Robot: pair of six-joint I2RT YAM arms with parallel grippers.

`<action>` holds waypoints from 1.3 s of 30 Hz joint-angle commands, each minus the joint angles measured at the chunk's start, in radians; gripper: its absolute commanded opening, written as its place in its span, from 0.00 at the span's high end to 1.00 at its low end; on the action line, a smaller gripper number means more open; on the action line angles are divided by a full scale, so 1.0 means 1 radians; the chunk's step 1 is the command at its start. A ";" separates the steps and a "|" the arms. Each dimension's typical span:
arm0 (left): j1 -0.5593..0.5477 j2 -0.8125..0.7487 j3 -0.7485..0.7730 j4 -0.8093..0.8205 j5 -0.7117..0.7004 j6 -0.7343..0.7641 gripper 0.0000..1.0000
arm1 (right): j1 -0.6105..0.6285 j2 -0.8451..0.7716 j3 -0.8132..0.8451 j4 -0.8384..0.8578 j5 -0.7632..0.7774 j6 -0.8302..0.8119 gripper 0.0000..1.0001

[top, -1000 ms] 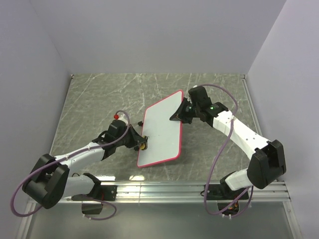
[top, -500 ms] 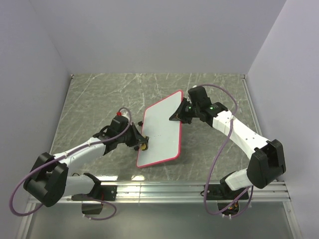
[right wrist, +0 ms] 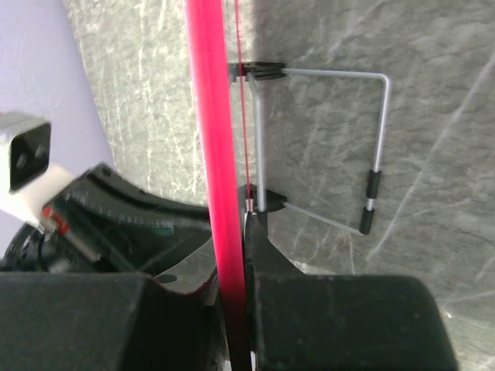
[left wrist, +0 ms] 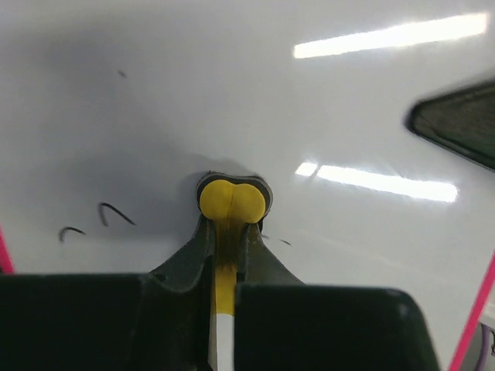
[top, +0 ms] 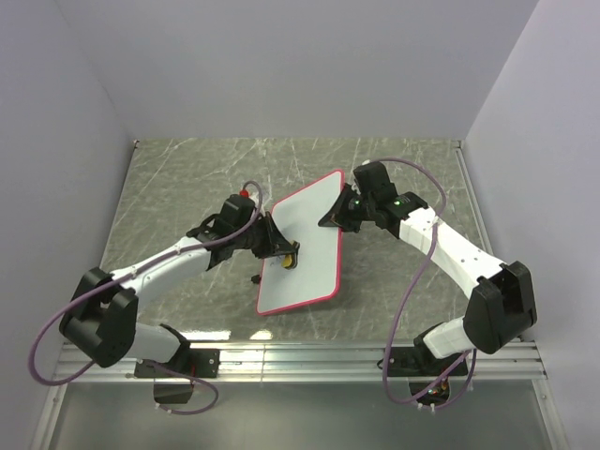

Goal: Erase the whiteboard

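The whiteboard [top: 305, 244], white with a pink-red rim, stands tilted in the middle of the table. My right gripper [top: 339, 217] is shut on its right edge; the rim [right wrist: 213, 154] runs between the jaws in the right wrist view. My left gripper [top: 284, 255] is shut on the small yellow eraser [top: 289, 261] and presses it against the board face. In the left wrist view the eraser [left wrist: 232, 201] touches the white board [left wrist: 232, 93], with small dark marks [left wrist: 114, 212] to its left and a tiny one to its right.
A wire stand [right wrist: 371, 131] on the board's back rests on the grey marbled table [top: 178, 187]. Purple-grey walls close in the table on three sides. The metal rail [top: 309, 356] with the arm bases runs along the near edge.
My left gripper has moved right and away from me with the eraser, from near the board's left edge further in across the board face. The right gripper and board have stayed put.
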 commanded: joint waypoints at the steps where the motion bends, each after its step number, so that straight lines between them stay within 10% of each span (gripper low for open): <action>1: 0.022 0.066 -0.053 0.006 0.037 0.043 1.00 | 0.016 0.048 -0.009 -0.030 0.095 -0.036 1.00; 22: 0.101 0.115 -0.328 0.062 0.035 0.118 1.00 | 0.018 0.008 -0.055 0.003 0.109 -0.008 1.00; 39: 0.032 0.069 0.047 -0.152 0.075 0.079 1.00 | 0.016 0.011 -0.101 0.082 0.086 0.026 1.00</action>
